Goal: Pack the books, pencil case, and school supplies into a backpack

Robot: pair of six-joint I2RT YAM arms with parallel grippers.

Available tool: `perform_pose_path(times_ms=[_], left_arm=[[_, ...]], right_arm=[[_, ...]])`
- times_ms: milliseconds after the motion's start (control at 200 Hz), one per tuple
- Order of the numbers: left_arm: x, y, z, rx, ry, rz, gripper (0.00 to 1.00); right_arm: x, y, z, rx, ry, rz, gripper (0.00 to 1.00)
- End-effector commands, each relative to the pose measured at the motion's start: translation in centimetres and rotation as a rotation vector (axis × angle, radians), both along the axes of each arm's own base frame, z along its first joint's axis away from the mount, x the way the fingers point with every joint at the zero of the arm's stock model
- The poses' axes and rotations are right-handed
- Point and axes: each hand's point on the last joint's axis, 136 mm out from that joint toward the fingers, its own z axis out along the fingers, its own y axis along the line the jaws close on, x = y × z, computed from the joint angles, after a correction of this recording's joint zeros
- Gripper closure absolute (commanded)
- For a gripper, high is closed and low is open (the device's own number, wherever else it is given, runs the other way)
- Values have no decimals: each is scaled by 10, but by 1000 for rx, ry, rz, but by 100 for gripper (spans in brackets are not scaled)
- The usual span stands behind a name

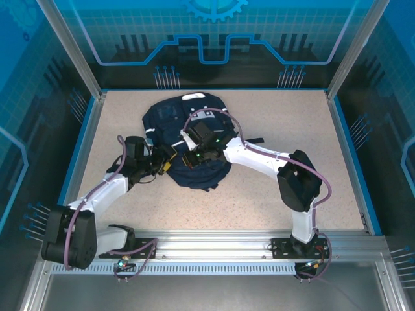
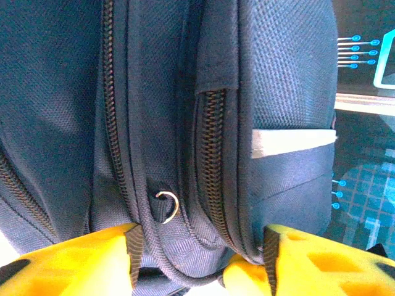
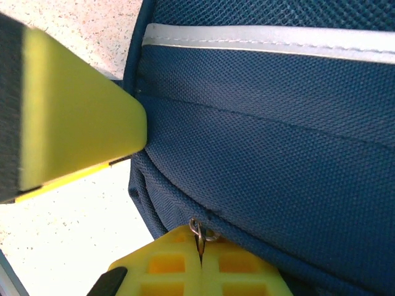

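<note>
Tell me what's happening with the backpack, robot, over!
Right gripper shut on zipper pull. Left gripper straddling backpack zip seam, grip unclear. Arms crowded close over it.

navy white-striped backpack (image 1: 167, 120) lies slumped on the table (image 1: 272, 188)
</note>
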Motion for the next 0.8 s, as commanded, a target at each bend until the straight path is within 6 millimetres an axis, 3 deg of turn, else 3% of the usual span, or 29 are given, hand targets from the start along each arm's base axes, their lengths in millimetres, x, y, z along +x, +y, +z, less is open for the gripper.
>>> perform_pose_path(times_ms=[0,90,235,350,615,725,795], left_arm=[[1,4,27,31,-78,7,41],[-1,1,33,-10,-92,10,42],[3,1,34,-32,-101,27,56],[12,-5,31,-61,-95,10,61],[28,-9,17,-74,-54,19,63],[32,-5,10,-38,-43,37,82],[32,2,3,15,-30,51,96]], right_arm=[[-7,16,17,31,-27,48,100],[-7,17,20,41,-27,46,100],[-7,18,30,69,-37,45,100],[-10,18,33,77,-38,53,100],[-15,16,31,59,-41,61,100],[-12,4,23,-4,-54,28,100],[-5,-19,14,-112,-93,-36,100]])
